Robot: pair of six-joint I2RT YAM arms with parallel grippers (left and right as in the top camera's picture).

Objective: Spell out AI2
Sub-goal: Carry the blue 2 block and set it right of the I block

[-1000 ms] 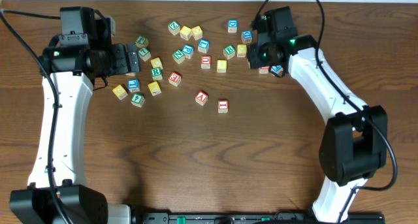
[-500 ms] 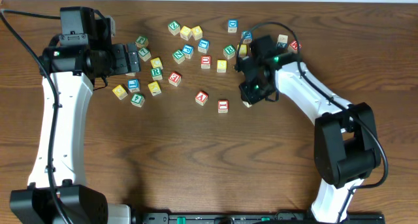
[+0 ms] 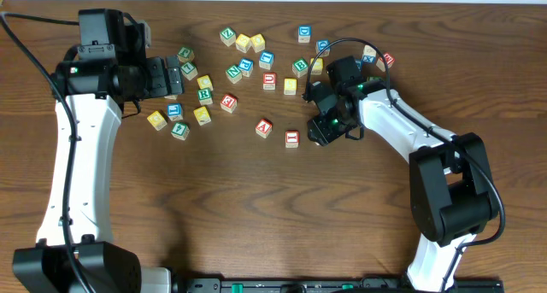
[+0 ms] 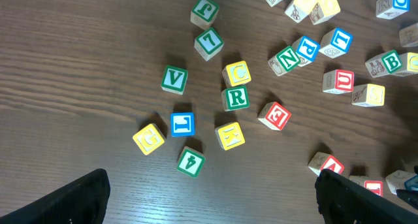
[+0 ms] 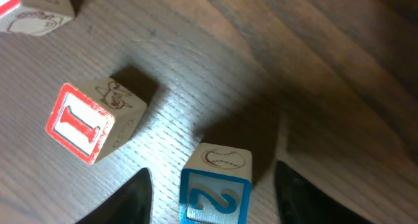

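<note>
Swung down from the upper-right cluster to mid-frame, my right pincer (image 3: 320, 132) now stands with jaws parted, clear of the "2" cube (image 5: 215, 190), which sits beside the "I" cube (image 5: 87, 124), so the word looks about complete.

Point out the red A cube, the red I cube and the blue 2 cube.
red A cube (image 3: 264, 128): overhead view, on its lettered top face.
red I cube (image 5: 80, 123): right wrist view, on its lettered face.
blue 2 cube (image 5: 215, 199): right wrist view, on its numbered face.
</note>
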